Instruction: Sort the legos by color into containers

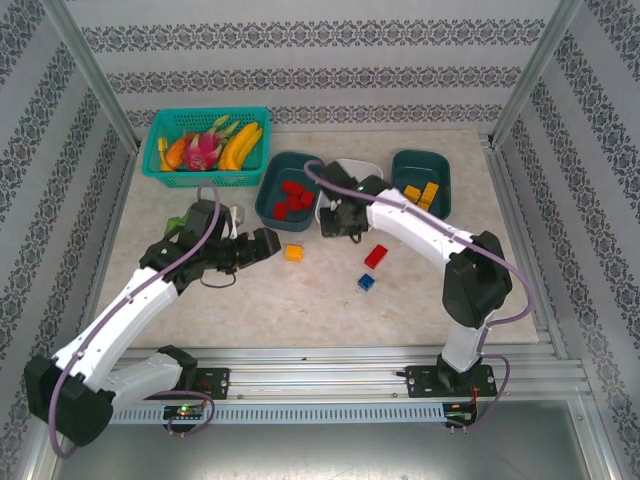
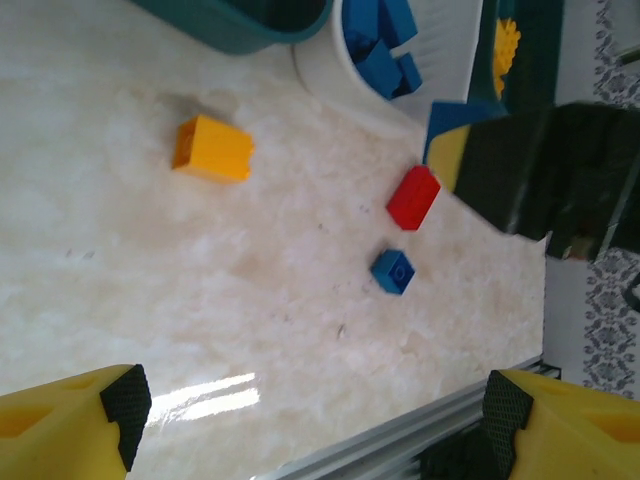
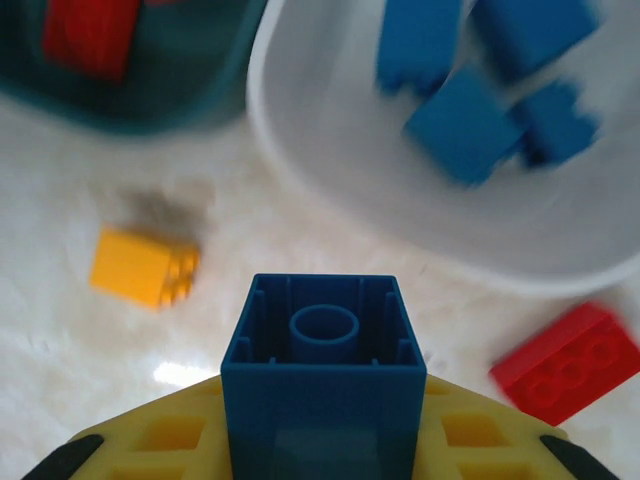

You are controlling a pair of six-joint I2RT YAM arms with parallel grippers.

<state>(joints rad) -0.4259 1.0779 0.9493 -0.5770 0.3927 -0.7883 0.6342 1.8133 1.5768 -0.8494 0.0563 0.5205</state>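
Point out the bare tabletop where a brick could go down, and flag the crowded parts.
Freest: the near strip of table between both arms, bordered by the front rail and the loose blue brick. Also bare: right of the yellow-brick tray. Crowded: before the white tray, where the right claw, yellow brick and red brick sit.

No legible text, labels, brands, numbers or signs on any surface, studs of the red lego (image 3: 565,362) too blurred to show lettering, striped wallpaper (image 1: 300,40) bearing ornamental pattern only
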